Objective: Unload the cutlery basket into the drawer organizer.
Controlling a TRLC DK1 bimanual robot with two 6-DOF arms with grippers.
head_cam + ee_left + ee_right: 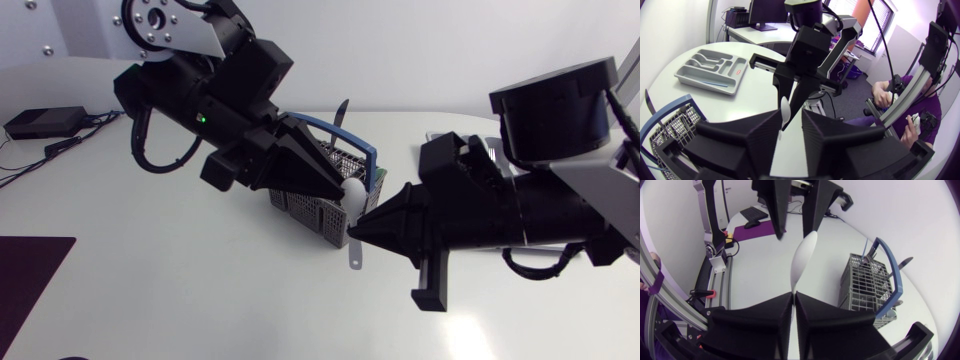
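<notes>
Spoon (355, 196) at mid-frame, just right of the basket (318, 212), clamped in the right gripper (360, 228).
The right gripper's fingers are closed on the spoon, with its white bowl sticking out ahead of them. The left gripper (343, 189), coming from the upper left, has its fingers spread, tips flanking the bowl. The organizer (710, 70) lies well apart from the basket.

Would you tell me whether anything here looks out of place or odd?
Nothing looks spilled or damaged. The only oddity: the white spoon is in the air beside the basket, pinched by the right gripper, its bowl between the open fingers of the left gripper.
</notes>
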